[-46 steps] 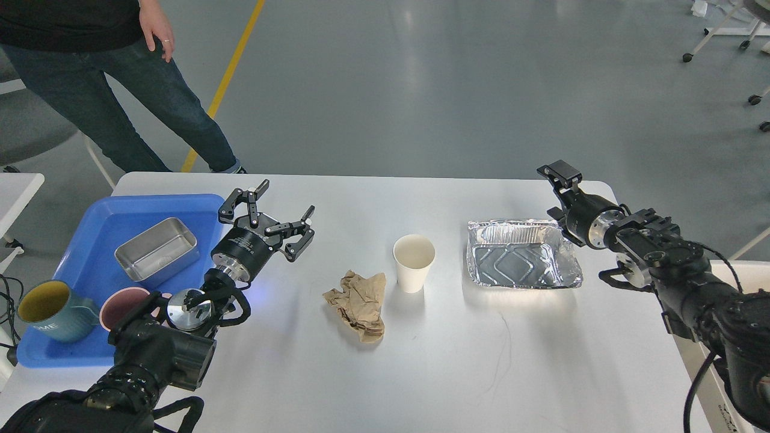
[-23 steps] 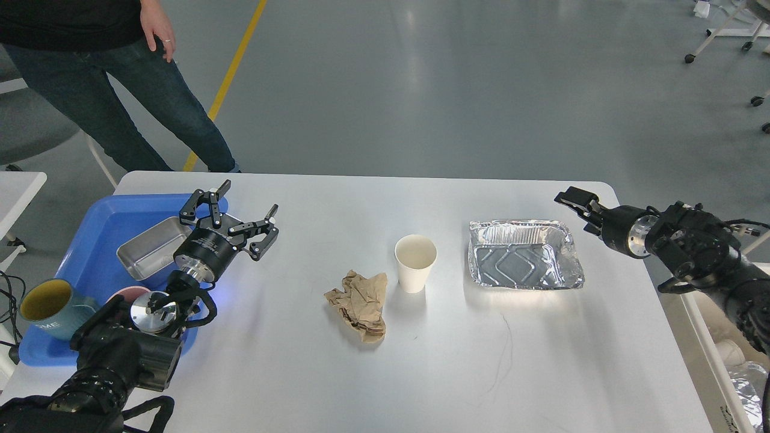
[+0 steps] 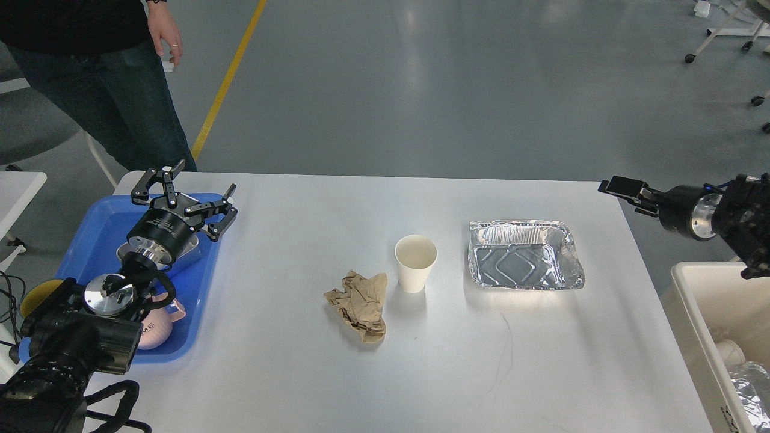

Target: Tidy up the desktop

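The white desktop (image 3: 481,361) holds a crumpled brown paper (image 3: 359,304), an upright empty white paper cup (image 3: 415,261) and an empty foil tray (image 3: 523,252) in a row across its middle. My left gripper (image 3: 186,195) is open and empty, above the far right corner of the blue tray (image 3: 90,240). My right gripper (image 3: 622,187) hangs just past the desktop's right edge, beyond the foil tray. It is dark and seen from the side, so its fingers cannot be told apart.
In the blue tray a steel container (image 3: 186,249) is mostly hidden behind my left arm, next to a pink mug (image 3: 159,319) and a yellow-lined mug (image 3: 36,291). A white bin (image 3: 716,313) with rubbish stands at the right. A person (image 3: 108,78) stands beyond the far left corner.
My left arm has drawn back to the left, from over the desktop to over the blue tray, still open. My right arm has pulled away to the right, past the table's edge.
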`<move>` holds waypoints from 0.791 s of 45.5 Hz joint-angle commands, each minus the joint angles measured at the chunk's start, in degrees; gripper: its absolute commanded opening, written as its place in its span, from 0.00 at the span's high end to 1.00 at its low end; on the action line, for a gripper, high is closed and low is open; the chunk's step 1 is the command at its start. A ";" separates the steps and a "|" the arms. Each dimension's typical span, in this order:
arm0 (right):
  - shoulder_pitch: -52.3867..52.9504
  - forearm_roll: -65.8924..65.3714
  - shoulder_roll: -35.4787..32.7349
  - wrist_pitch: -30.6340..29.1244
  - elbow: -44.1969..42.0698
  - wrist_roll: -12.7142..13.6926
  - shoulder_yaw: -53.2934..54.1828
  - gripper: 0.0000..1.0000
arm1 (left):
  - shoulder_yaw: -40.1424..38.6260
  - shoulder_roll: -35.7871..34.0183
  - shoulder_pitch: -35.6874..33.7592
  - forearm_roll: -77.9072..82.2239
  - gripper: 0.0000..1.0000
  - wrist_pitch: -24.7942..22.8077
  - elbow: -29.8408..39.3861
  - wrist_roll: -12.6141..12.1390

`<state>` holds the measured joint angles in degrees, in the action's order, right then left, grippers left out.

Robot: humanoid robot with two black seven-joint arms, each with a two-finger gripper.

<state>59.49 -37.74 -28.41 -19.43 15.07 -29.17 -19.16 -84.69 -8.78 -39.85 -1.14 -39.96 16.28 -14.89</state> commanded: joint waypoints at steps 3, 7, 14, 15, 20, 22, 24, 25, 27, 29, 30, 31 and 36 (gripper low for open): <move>2.03 -4.27 -8.75 0.18 8.91 -0.27 -0.53 0.00 | 0.14 -0.01 0.03 0.08 0.03 0.06 -0.02 -0.14; 3.43 -6.20 -14.29 0.44 15.50 -0.27 -0.53 0.00 | 0.14 0.17 0.21 0.17 0.03 0.06 -0.02 -0.14; 7.29 -11.82 -25.53 1.14 29.91 -0.10 -0.27 0.00 | 0.14 0.43 0.39 0.43 0.03 0.06 -0.02 -0.14; 7.91 -12.70 -27.29 1.32 32.36 0.08 -0.26 0.00 | 0.14 0.43 0.39 0.43 0.03 0.06 -0.02 -0.14; 11.25 -16.57 -36.08 1.41 44.23 0.96 0.00 0.00 | 0.23 0.61 0.56 0.52 0.03 0.06 -0.02 -0.22; 12.39 -18.06 -39.68 1.32 49.15 1.66 0.09 0.00 | 0.23 0.70 0.56 0.52 0.03 0.06 -0.02 -0.22; 13.45 -19.56 -43.20 1.23 53.99 2.36 0.17 0.00 | 0.32 0.78 0.56 0.61 0.03 0.06 -0.02 -0.22; 14.06 -20.35 -44.87 1.06 56.27 2.63 0.26 0.00 | 0.49 0.78 0.56 0.61 0.03 0.06 -0.02 -0.22; 14.94 -21.58 -47.86 0.71 60.41 3.33 0.44 0.00 | 1.11 0.78 0.56 0.52 0.03 0.06 -0.02 -0.05; 15.91 -22.72 -50.15 0.62 63.75 4.21 0.44 0.00 | 1.72 0.78 0.56 0.52 0.03 0.06 -0.02 0.21; 16.44 -23.17 -51.03 0.53 65.25 4.65 0.53 0.00 | 1.98 0.78 0.56 0.52 0.03 0.06 -0.02 0.22; 16.96 -23.43 -51.82 0.53 66.74 5.17 0.61 0.00 | 2.25 0.78 0.56 0.52 0.03 0.06 -0.02 0.30; 19.78 -23.61 -56.13 -1.83 73.07 6.93 3.42 0.00 | 2.43 0.87 0.65 0.52 0.03 0.06 -0.02 0.30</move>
<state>76.48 -60.75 -79.96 -19.04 81.30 -24.10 -18.31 -82.65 -7.97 -39.26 -0.57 -39.90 16.26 -14.68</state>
